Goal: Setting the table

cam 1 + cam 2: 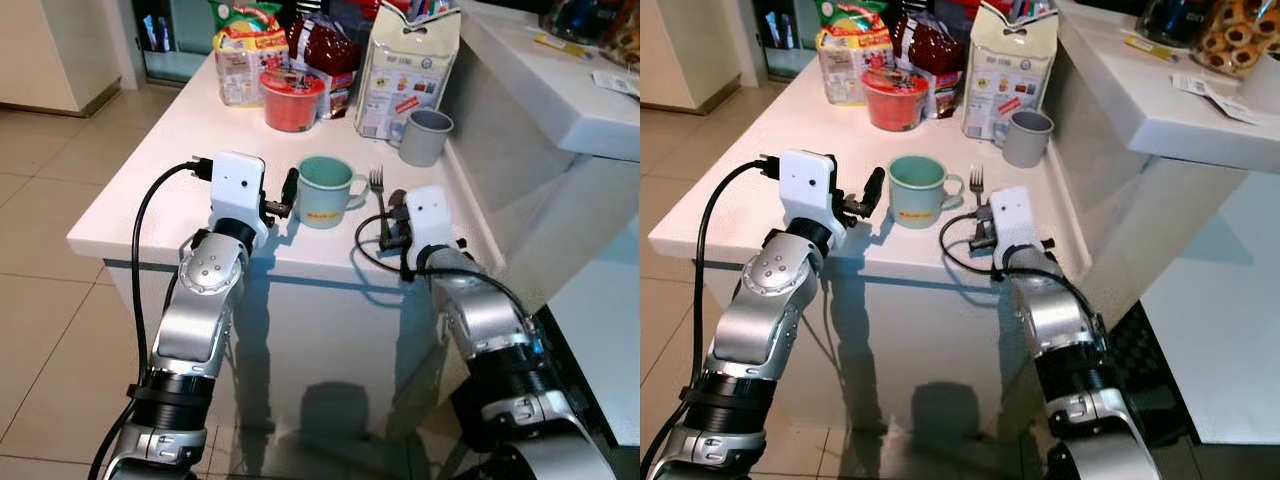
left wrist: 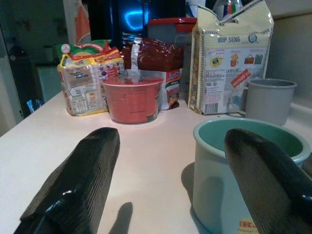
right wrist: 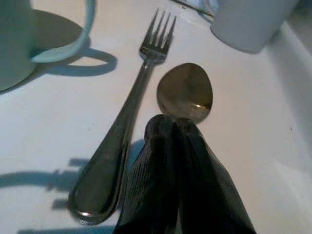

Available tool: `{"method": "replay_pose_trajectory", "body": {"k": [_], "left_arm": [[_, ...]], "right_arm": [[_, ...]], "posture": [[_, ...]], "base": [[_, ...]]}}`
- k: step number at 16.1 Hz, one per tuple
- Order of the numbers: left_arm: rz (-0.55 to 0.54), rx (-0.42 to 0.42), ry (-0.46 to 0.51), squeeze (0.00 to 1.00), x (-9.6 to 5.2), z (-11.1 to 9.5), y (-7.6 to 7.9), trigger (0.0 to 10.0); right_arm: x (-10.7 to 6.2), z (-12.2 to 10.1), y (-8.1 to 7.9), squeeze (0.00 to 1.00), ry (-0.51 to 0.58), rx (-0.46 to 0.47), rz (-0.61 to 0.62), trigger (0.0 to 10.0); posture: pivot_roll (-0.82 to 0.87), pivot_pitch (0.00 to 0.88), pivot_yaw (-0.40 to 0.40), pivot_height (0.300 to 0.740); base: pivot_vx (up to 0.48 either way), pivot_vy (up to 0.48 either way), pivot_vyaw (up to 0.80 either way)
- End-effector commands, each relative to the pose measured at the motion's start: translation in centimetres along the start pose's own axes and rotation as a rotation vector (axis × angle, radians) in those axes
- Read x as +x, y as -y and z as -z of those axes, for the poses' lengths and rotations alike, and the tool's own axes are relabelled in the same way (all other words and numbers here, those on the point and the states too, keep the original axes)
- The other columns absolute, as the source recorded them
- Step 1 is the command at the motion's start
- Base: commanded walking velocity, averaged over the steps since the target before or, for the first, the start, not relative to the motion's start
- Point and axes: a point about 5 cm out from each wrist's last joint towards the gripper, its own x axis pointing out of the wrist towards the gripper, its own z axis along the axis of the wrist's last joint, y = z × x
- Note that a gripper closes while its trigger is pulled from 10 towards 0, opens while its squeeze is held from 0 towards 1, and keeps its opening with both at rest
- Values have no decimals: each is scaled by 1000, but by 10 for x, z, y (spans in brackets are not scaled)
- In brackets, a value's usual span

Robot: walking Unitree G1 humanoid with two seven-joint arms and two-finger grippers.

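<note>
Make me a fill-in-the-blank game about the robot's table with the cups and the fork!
1. The fork lies between the green mug and the ____.
2. The right gripper has its fingers pressed ____ over the spoon's handle.
3. The left gripper is ____, with one finger beside the green mug.
4. Behind the green mug stands a ____ cup.

Missing words: spoon; shut; open; red
</note>
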Motion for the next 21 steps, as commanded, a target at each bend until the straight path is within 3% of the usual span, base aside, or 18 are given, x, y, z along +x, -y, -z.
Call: {"method": "replay_pose_trajectory", "body": {"k": [1,2,10,13,16,21], "left_arm": [[28,4,11,0,2,-4,5,10000],[29,5,12,0,1,-5,5,10000],[36,5,13,0,2,-5,6,10000],[37,4,14,0,2,-5,6,10000],[42,3,15,0,3,-6,7,10000],[47,10,16,0,5,-7,7,10000]], "right_arm": [[1,3,-10,0,30,-34,-35,10000],[1,-12,-7,0,118,-28,-10,10000],[3,-34,6,0,237,26,62,10000],[-3,-56,10,0,353,50,84,10000],[8,-47,23,0,250,113,189,10000],[22,-9,29,0,13,336,224,10000]], "posture": [[51,0,-67,740],[51,0,-66,740],[47,0,-62,740],[47,0,-63,740],[45,0,-56,740],[53,0,-54,740]], "base": [[0,0,0],[0,0,0],[0,0,0],[0,0,0],[0,0,0],[0,0,0]]}}
